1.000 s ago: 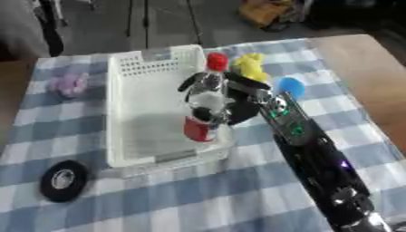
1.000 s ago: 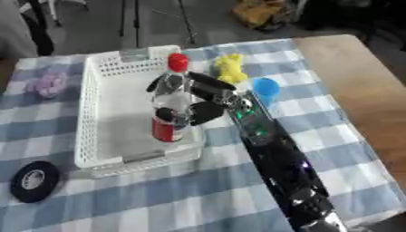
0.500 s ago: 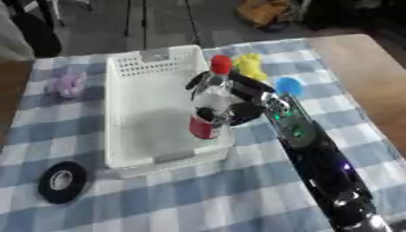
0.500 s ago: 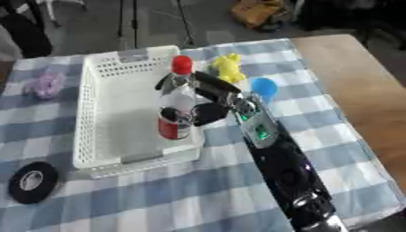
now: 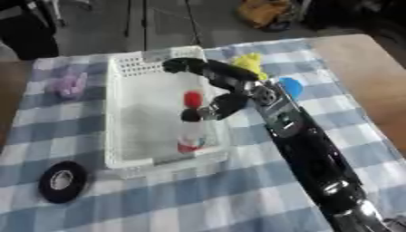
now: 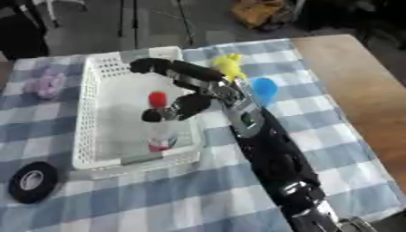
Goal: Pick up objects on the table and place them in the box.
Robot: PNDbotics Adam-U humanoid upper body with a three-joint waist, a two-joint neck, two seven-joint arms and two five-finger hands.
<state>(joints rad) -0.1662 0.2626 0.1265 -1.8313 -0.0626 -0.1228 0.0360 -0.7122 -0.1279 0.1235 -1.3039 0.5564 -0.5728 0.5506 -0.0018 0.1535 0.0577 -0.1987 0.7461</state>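
Inside the white box, bottle with red cap now standing upright on the floor, previously upright in grasp. Right robot hand above it, fingers spread, released. Outside on worktop: yellow item, blue item near right edge, purple item, black tape roll left.

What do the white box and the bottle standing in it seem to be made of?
The box looks like matte white moulded plastic, its walls pierced with a grid of holes. The bottle looks like clear plastic: see-through body, red cap, red label. Glass can't be ruled out.
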